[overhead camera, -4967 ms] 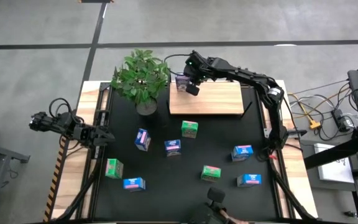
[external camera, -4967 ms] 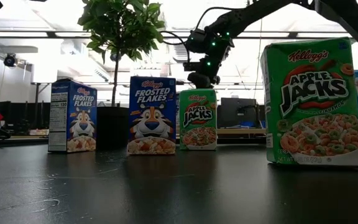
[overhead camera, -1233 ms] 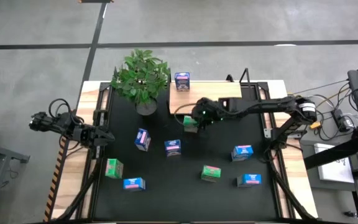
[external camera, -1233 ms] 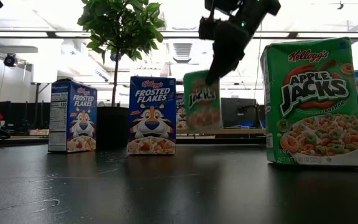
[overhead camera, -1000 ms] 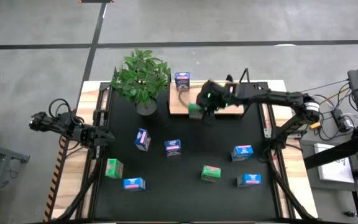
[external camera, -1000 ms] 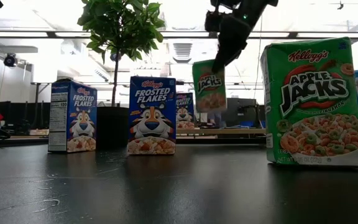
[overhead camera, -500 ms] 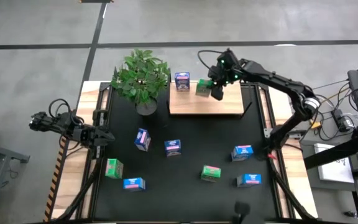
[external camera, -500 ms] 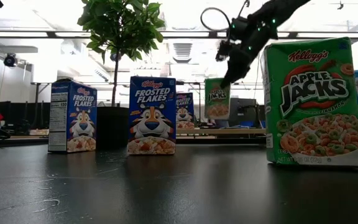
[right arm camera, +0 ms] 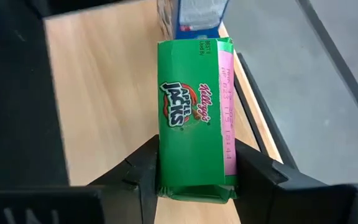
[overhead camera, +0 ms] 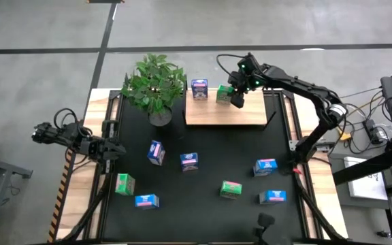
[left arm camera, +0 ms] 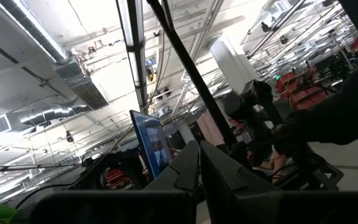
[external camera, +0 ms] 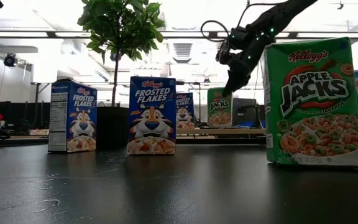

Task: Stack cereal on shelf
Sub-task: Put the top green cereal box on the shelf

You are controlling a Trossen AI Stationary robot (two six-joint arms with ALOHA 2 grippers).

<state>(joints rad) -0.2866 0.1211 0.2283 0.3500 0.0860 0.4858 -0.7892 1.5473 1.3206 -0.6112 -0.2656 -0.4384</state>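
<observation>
My right gripper (overhead camera: 231, 96) clamps a green cereal box (overhead camera: 222, 94) at the shelf's (overhead camera: 224, 113) far edge, just beside the blue box (overhead camera: 199, 88) standing there | my left gripper (overhead camera: 114, 149), fingers together, waits well off the shelf, at the table's left side

The shelf (overhead camera: 224, 109) lies at the table's far middle, right of the potted plant (overhead camera: 154, 83). On its far left edge stand two cereal boxes side by side: the Frosted Flakes box (overhead camera: 199, 88) left, the Apple Jacks box (overhead camera: 222, 94) right, held by the right gripper (overhead camera: 235, 96). Seven more boxes (overhead camera: 188, 160) stand scattered over the mat (overhead camera: 203, 204) nearer in. The left gripper (overhead camera: 111, 149) sits at the mat's left edge.
</observation>
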